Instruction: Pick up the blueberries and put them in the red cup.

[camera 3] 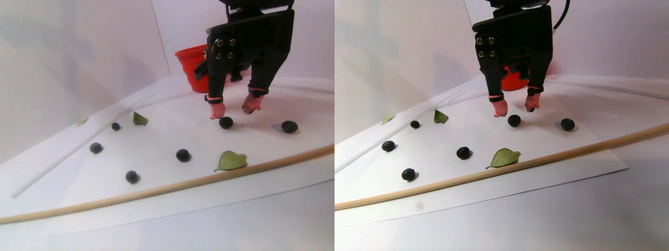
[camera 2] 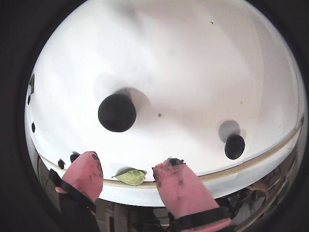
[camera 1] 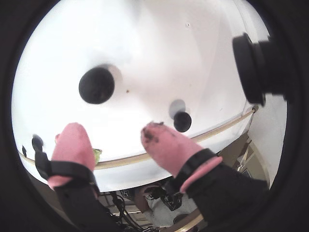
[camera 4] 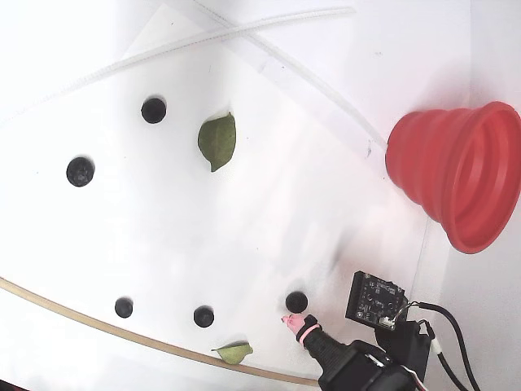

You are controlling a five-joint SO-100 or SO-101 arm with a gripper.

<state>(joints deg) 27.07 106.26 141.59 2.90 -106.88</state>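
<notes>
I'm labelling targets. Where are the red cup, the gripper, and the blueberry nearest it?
red cup (camera 4: 456, 175): fixed view, ribbed outer wall.
gripper (camera 3: 234, 107): stereo pair view, midway between the pink fingertips.
blueberry (camera 3: 226, 123): stereo pair view, its middle.

Blueberries (camera 4: 154, 110) dark, round, scattered apart on white sheet; red cup (camera 4: 456, 171) ribbed, seemingly upright.

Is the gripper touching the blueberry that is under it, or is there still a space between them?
Apart. In a wrist view, white table shows between the pink fingertips and the blueberry, which lies ahead of the open gripper.
</notes>
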